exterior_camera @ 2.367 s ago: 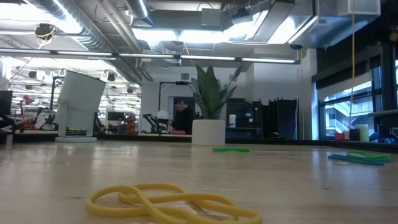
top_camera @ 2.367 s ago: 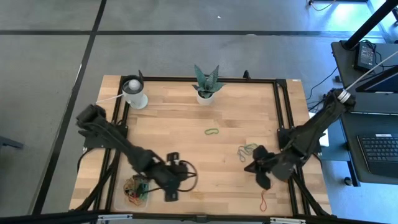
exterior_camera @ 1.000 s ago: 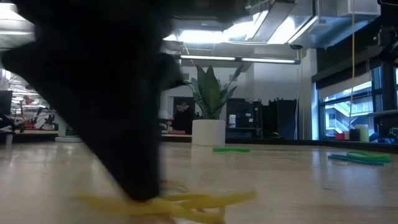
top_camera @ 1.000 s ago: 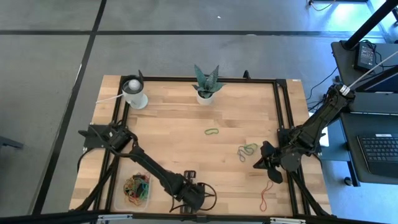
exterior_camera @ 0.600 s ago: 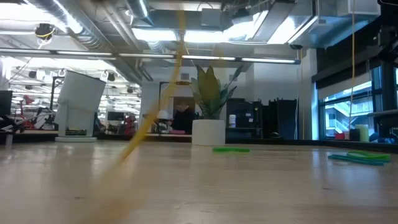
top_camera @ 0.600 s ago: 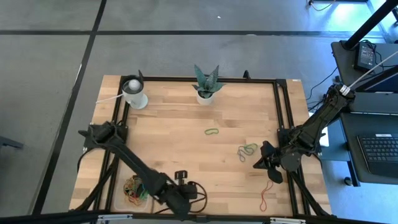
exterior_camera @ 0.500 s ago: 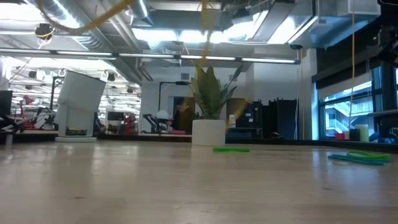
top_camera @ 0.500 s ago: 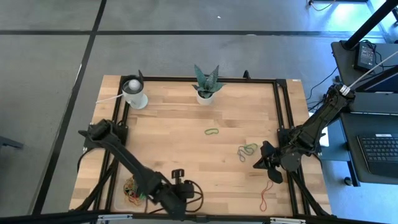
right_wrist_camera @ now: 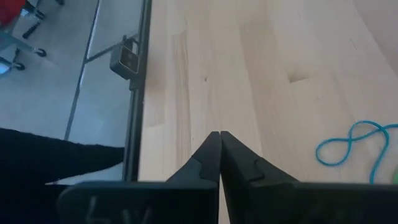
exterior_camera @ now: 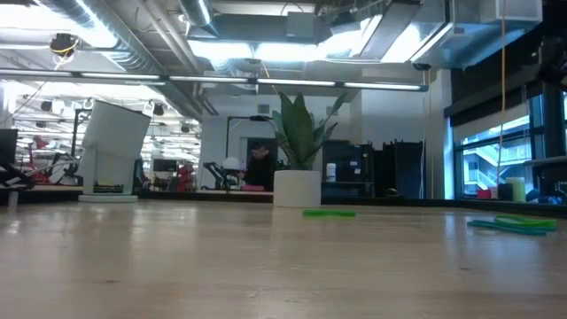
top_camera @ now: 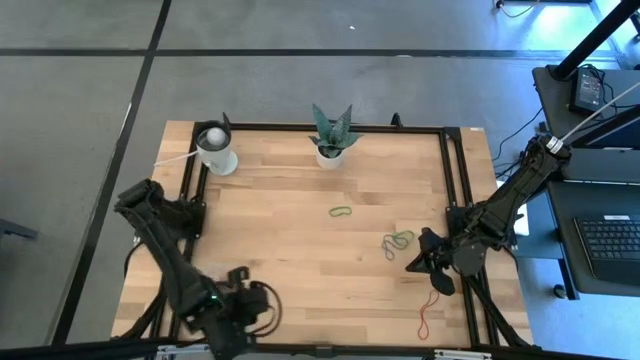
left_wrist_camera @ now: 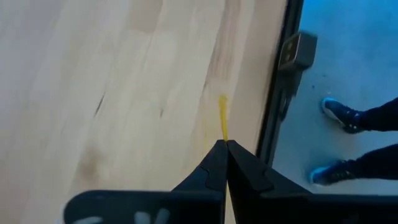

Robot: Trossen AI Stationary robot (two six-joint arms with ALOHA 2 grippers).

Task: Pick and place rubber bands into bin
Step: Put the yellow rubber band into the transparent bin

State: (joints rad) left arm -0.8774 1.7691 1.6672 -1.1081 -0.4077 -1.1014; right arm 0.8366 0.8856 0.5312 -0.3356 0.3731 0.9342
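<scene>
I read one yellow rubber band (left_wrist_camera: 222, 119) pinched between the pressed-together fingertips of the left gripper (left_wrist_camera: 222, 143). It shows as a thin strip projecting from the tips, above the wood near the table's edge rail.

A single green rubber band (top_camera: 341, 211) lies flat just off table centre, toward 1 o'clock.

A tangle of green and blue rubber bands (top_camera: 397, 241) lies flat at 3 to 4 o'clock of centre, the loops overlapping.

One red rubber band (top_camera: 425, 319), stretched long and narrow, lies at 5 o'clock near the table's edge.

The bin is covered by the left arm; I cannot read its contents.
</scene>
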